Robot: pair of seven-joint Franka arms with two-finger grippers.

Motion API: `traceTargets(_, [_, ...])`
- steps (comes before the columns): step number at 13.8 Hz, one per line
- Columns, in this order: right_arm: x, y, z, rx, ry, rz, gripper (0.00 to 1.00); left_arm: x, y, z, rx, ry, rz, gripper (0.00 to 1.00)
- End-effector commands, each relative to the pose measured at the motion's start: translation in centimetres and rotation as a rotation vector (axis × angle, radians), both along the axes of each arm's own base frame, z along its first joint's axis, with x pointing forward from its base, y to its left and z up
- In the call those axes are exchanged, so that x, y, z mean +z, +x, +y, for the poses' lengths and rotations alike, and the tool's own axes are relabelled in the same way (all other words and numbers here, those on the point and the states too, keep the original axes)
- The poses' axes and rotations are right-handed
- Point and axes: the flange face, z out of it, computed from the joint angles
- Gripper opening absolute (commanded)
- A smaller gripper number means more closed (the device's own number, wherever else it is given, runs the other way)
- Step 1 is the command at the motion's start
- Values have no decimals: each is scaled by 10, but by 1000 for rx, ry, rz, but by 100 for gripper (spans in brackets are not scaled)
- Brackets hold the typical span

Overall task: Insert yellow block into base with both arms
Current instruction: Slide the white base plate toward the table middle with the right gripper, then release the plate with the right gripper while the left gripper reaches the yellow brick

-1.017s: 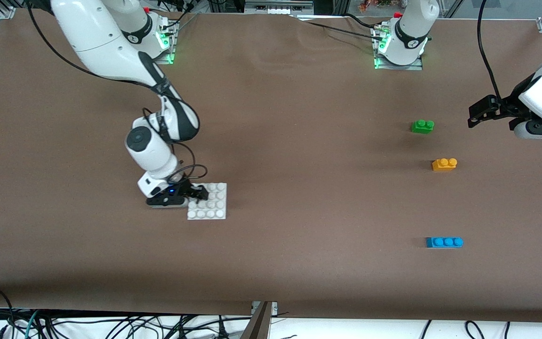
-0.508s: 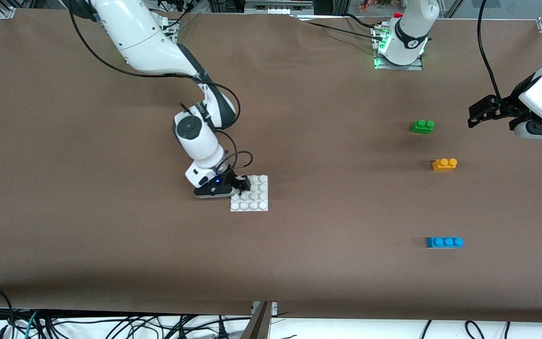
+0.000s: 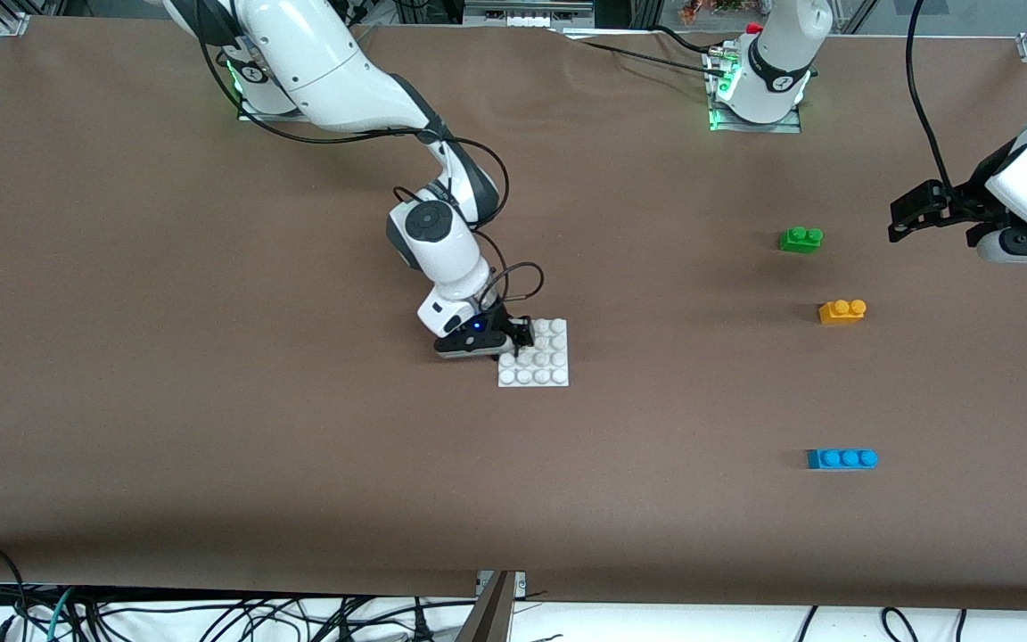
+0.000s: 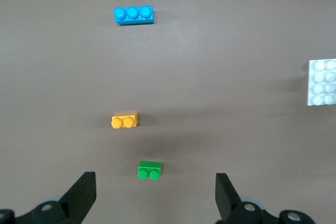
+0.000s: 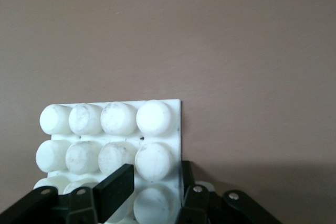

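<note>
The right gripper (image 3: 522,339) was clenched on a corner stud of the base (image 3: 542,361), near the table's middle. The left gripper (image 4: 154,195) hung released, waiting over the left arm's end. The yellow block (image 3: 842,310) lay untouched at the base's three o'clock, well apart. To do this well, the plate likely needed holding flat and steady.

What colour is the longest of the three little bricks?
Blue; the three-stud brick shows best in the left wrist view.

High front camera faces both robots; wrist cameras share the base (image 3: 545,357).
</note>
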Motion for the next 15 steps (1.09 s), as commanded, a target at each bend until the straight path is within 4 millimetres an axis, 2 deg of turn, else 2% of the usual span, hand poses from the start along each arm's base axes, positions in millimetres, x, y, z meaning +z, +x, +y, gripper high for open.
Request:
traceTargets(1, [-31,-20,33,-15,20,30,44,5,-4,5,-5,-27,3,100])
traceTargets(5, [-21,-11,34,-35,41,17,45,5,-4,5,-4,-27,3,100])
traceTargets(8, [-9,5,27,-52,56,-1,67,5,-4,5,-5,-27,3,100])
traceTargets(11, [5,21,22,-70,59,2,73,5,-3,12,12,-58,1,100])
traceTargets(13, [26,37,18,-79,26,37,74,5,-3,13,12,-57,1,100])
traceTargets(14, [44,50,10,-93,11,58,94,5,-3,12,12,-58,1,100])
traceTargets(15, [72,67,-10,-111,1,70,100,5,-3,12,12,-58,1,100])
